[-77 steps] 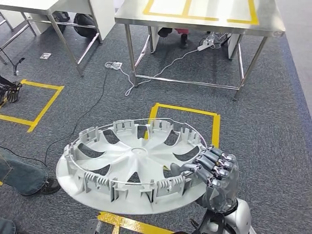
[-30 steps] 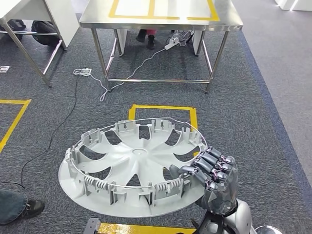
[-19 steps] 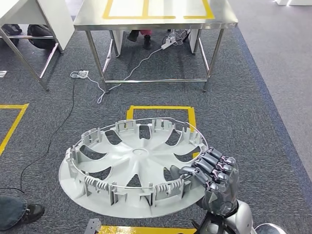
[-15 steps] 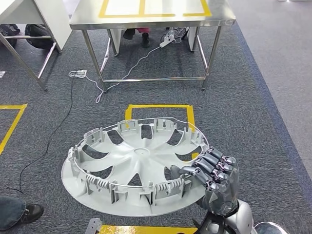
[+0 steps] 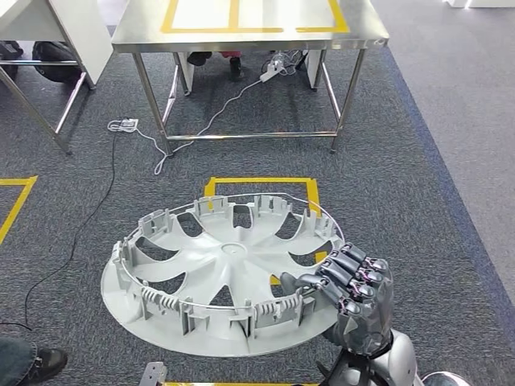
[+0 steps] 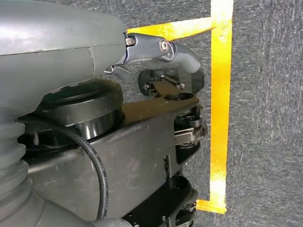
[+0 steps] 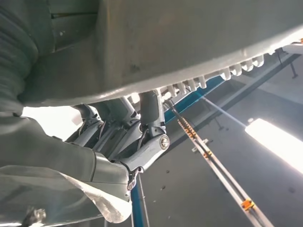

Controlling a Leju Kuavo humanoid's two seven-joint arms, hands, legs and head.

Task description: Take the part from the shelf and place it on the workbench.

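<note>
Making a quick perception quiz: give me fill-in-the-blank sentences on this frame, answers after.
1. The wheel cover is held at its rim by the robot's ____ hand.
2. Its ribbed inner side faces ____.
3. The tape square on the carpet is ____ in colour.
4. The workbench stands ____ of the robot.

Answers: right; up; yellow; ahead

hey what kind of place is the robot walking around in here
Probably a factory-style test floor or robotics lab: steel workbenches marked with yellow tape, yellow taped squares on grey carpet, loose power cables, and a wheel cover held in the right robot hand.
</note>
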